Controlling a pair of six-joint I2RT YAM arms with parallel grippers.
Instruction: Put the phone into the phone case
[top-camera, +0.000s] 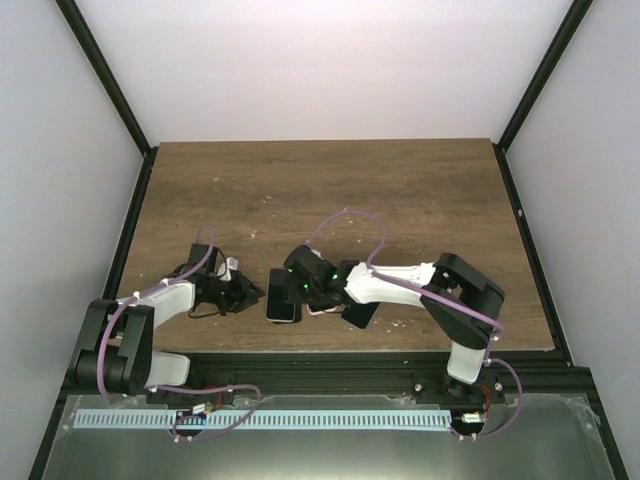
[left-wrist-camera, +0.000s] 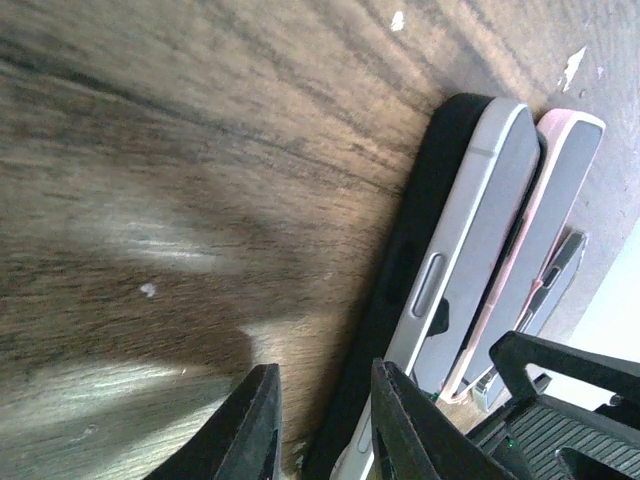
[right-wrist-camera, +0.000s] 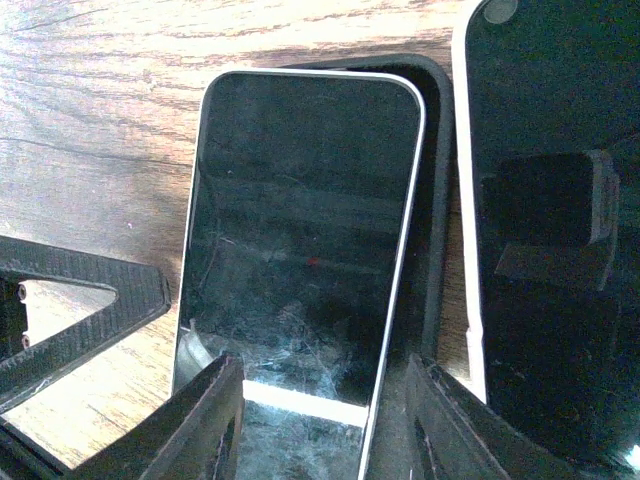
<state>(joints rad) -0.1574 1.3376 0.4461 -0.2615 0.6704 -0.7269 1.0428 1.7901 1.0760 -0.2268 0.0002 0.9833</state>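
Seating the phone (right-wrist-camera: 300, 220) in the case (right-wrist-camera: 437, 200) appears to be the step in hand; the phone lies screen up on top of the black case, on the tabletop (left-wrist-camera: 150, 150); the case rim shows along the phone's far end and one long side, while the opposite long side seems to ride above the rim, its silver edge fully exposed in the left wrist view; so the phone looks only partly in. The right tool (right-wrist-camera: 325, 370) hangs over the middle of the case's right side, its fingers apart and straddling the phone's right edge, not clamped on it; whether they touch the glass I cannot tell. The left tool (left-wrist-camera: 322, 375) waits just beside the case, low to the tabletop, fingers apart and empty. A second phone (right-wrist-camera: 550, 300) lies just beside the case on its other side. The next move probably calls for pressing the raised edge down while the case is held steady.
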